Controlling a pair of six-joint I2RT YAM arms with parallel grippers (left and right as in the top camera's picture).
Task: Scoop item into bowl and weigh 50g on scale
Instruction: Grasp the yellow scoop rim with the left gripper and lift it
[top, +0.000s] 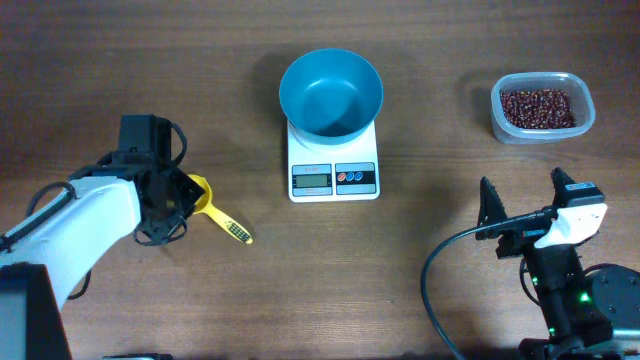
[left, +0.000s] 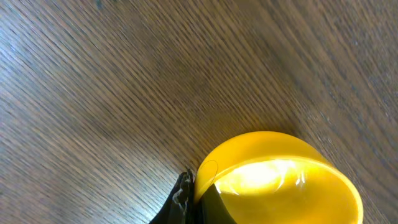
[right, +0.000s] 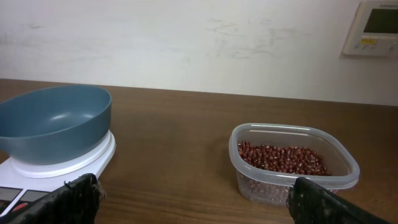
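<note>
The blue bowl (top: 330, 98) stands empty on the white scale (top: 333, 180) at the back middle; both also show in the right wrist view, the bowl (right: 56, 124) on the scale (right: 68, 165). The red-brown beans (top: 540, 107) (right: 280, 158) lie in a clear tub at the back right. My left gripper (top: 170, 195) is at a yellow scoop (top: 203, 200) on the left. In the left wrist view one finger (left: 185, 194) presses the outside of the scoop's cup (left: 280, 180), with a dark shape just inside the wall. My right gripper (top: 523, 205) (right: 199, 199) is open wide and empty, in front of the tub.
The clear rectangular tub (top: 543, 76) (right: 348, 168) sits near the back right edge. The scoop's handle (top: 235, 231) points toward the front right on the wooden table. A white wall with a wall panel (right: 376, 28) stands behind the table.
</note>
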